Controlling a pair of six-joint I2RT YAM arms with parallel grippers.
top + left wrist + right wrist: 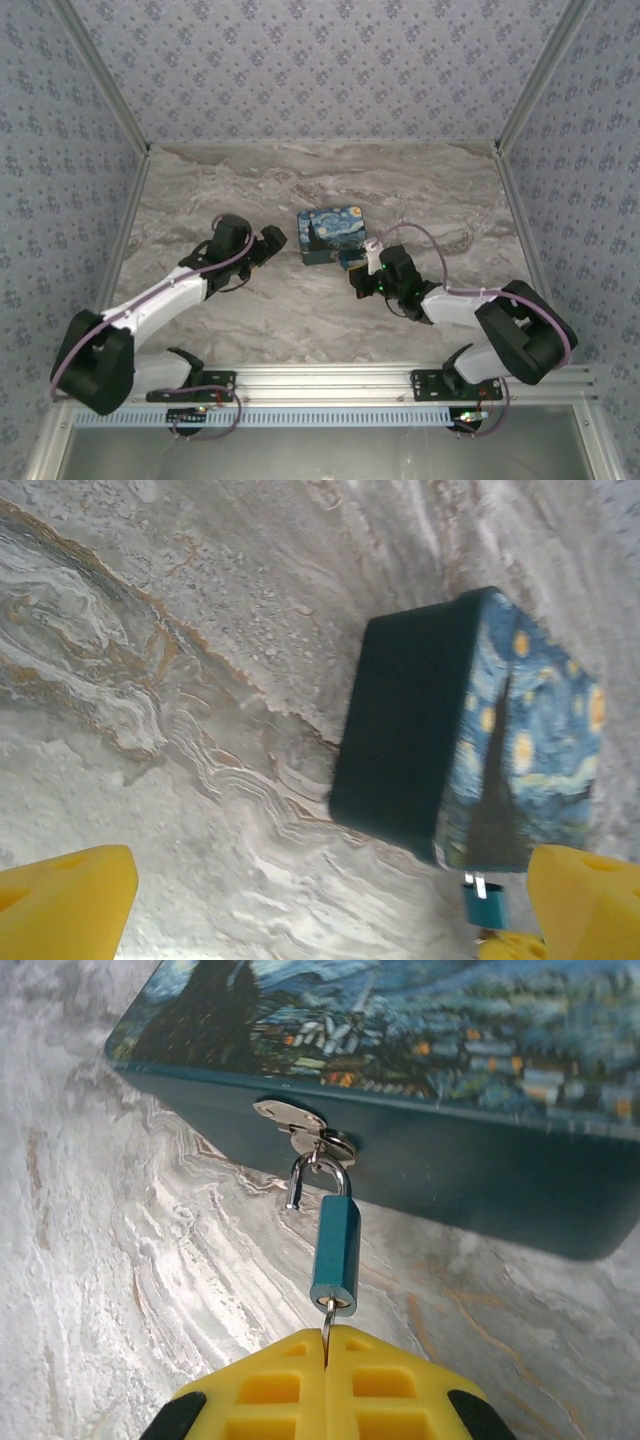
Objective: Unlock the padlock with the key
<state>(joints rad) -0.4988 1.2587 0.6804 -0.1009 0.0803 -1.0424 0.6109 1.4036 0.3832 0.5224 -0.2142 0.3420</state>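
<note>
Right wrist: the thin dark metal key (327, 1318) is clenched by the right hand (327, 1342), inserted in the small teal padlock (336, 1248) aligned straight ahead.

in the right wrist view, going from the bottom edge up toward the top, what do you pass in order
yellow fingers shut on the key → padlock → metal latch its loop hangs from → painted box
</note>
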